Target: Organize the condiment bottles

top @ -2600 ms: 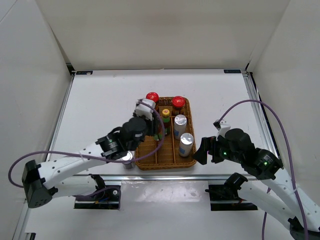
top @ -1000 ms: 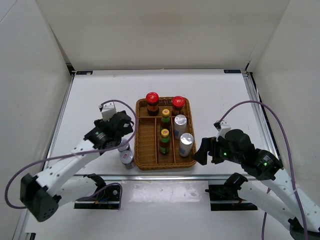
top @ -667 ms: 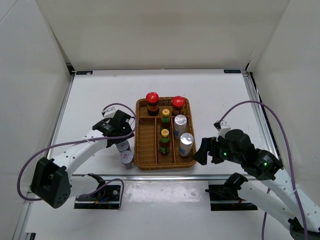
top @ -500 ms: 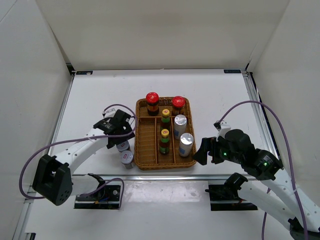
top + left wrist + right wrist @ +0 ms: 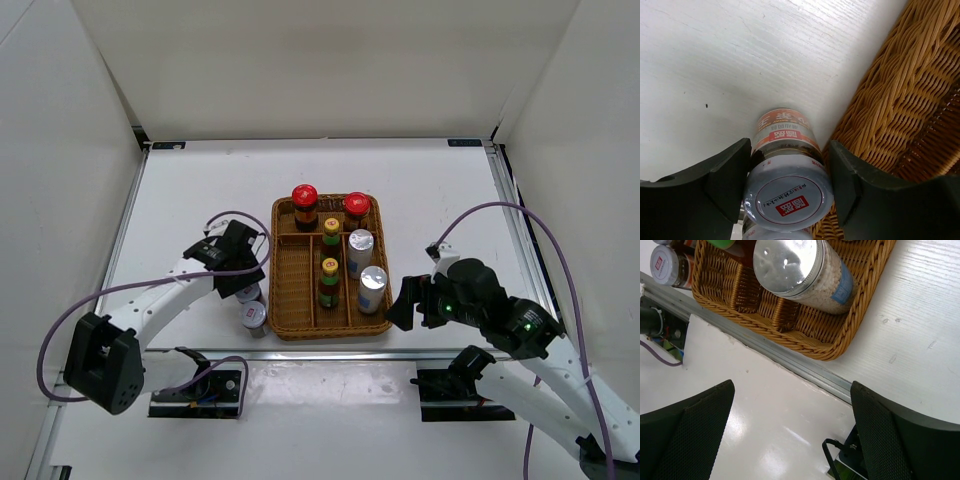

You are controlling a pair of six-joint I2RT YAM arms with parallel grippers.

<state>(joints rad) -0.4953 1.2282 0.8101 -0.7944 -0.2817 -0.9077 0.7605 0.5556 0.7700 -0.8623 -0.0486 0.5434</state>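
Observation:
The wicker tray [image 5: 288, 318] holds two red-capped jars [image 5: 304, 200] [image 5: 356, 206], two yellow-capped bottles [image 5: 331, 232] [image 5: 329, 275] and two white silver-topped shakers [image 5: 360, 245] [image 5: 373, 285]. Two short silver-lidded jars stand on the table left of the tray, a far one [image 5: 247, 293] and a near one [image 5: 254, 315]. My left gripper [image 5: 240, 278] is down over the far jar [image 5: 788, 197], one finger against each side of it, and the jar stands on the table. My right gripper [image 5: 400, 303] is open and empty, right of the tray's near corner.
The tray's wicker wall [image 5: 900, 120] is right beside my left gripper's right finger [image 5: 855, 190]. The near jar's lid [image 5: 771, 233] sits just below the held one. The metal rail [image 5: 810, 375] of the table's front edge runs under my right gripper [image 5: 792, 440]. White walls enclose the table.
My left arm has left the tray, swung left and come down over the far silver-lidded jar. In the last half second its fingers closed on the jar. My right arm has stayed still.

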